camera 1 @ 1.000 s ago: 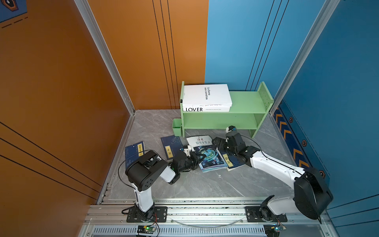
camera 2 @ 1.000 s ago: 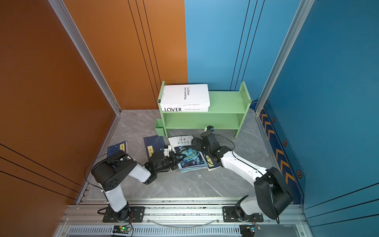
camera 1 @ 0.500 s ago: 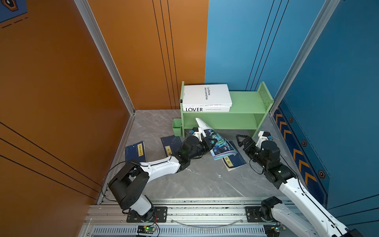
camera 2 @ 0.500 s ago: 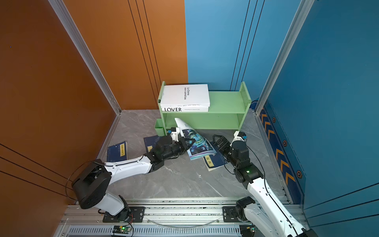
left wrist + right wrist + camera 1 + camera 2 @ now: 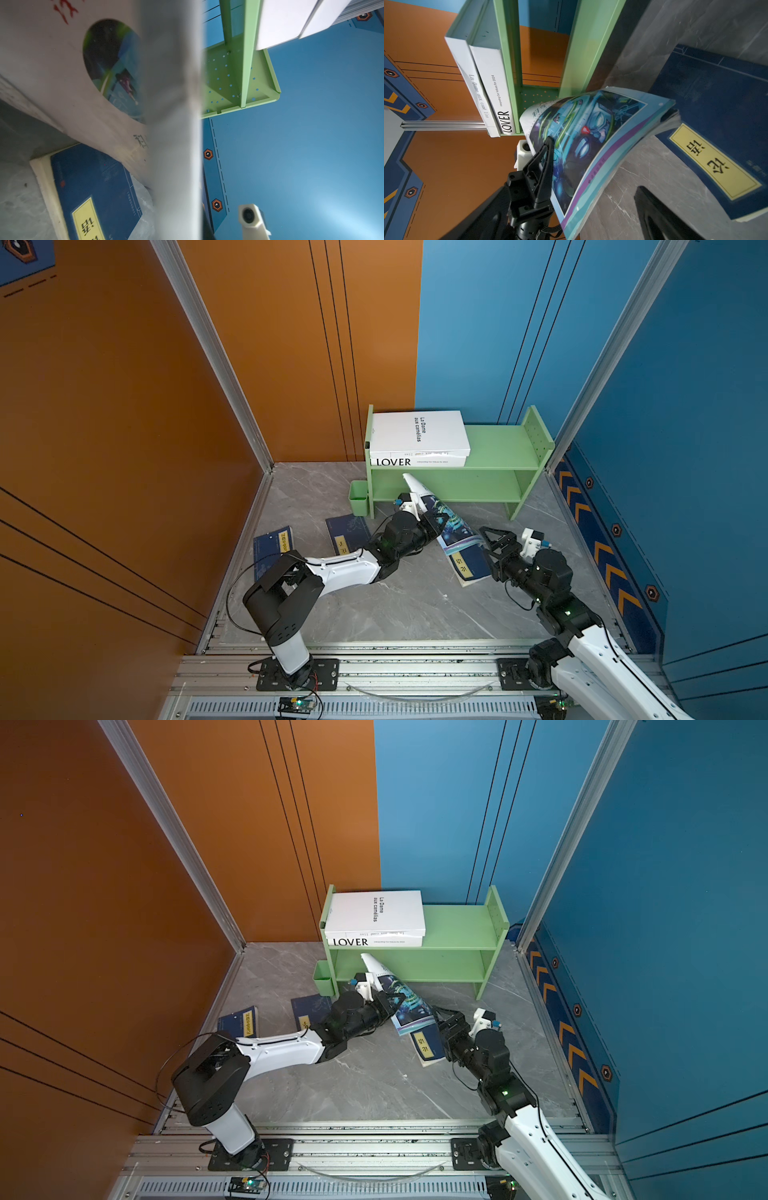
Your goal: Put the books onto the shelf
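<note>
In both top views my left gripper [image 5: 432, 517] [image 5: 392, 997] is shut on the teal magazine [image 5: 451, 526] [image 5: 409, 1011]. The magazine tilts up, its top corner just in front of the shelf's [image 5: 494, 448] [image 5: 457, 928] lower tier and its lower end on a navy book [image 5: 467, 568] [image 5: 426, 1050]. Two white books [image 5: 419, 433] [image 5: 376, 915] lie stacked on the top tier's left end. My right gripper [image 5: 494, 536] [image 5: 449, 1020] stands open, empty, just right of the magazine. The right wrist view shows the magazine [image 5: 591, 141] bent, clamped by a left finger [image 5: 544, 158].
Two more navy books [image 5: 272, 541] [image 5: 347, 531] lie flat on the grey floor to the left. A small green cup [image 5: 358, 497] hangs on the shelf's left side. Orange and blue walls close in the floor on three sides.
The left gripper has lifted the magazine off the floor pile and tilted it toward the shelf's lower tier. The right arm has drawn back to the right, away from the pile.
</note>
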Robot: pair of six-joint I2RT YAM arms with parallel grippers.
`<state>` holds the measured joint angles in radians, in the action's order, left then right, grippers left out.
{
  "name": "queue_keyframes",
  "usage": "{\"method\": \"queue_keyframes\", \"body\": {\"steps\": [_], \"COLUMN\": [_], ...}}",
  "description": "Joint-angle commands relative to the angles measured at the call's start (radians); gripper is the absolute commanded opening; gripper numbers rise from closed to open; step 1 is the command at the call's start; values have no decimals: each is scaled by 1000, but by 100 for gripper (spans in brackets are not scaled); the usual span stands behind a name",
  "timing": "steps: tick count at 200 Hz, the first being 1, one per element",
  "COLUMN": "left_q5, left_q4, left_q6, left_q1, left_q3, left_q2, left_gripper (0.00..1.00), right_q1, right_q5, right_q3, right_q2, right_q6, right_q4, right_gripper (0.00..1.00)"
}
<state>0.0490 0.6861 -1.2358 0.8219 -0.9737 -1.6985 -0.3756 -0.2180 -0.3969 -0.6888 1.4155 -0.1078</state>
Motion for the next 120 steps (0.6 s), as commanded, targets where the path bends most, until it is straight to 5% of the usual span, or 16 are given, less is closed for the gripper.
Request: {"method": "queue_keyframes", "body": {"steps": [1,64,120], "left_q5": [-37,-1,-1], "left_q4": [90,117,138], "left_q6": [13,-30,-32], "left_q1": [19,22,29], "left_q3": [-49,-49,-8], "left_q2": [17,37,122], "left_gripper": [0,0,0], "right_q1": [-38,-50,-51], "right_q5": [-39,-28,-60], "right_q3": [-1,-86,-108], "right_q2": [-88,-241,-320], "right_q6": [54,27,34], "right_q4": [-132,-264,-466], "right_gripper": [95,90,54]}}
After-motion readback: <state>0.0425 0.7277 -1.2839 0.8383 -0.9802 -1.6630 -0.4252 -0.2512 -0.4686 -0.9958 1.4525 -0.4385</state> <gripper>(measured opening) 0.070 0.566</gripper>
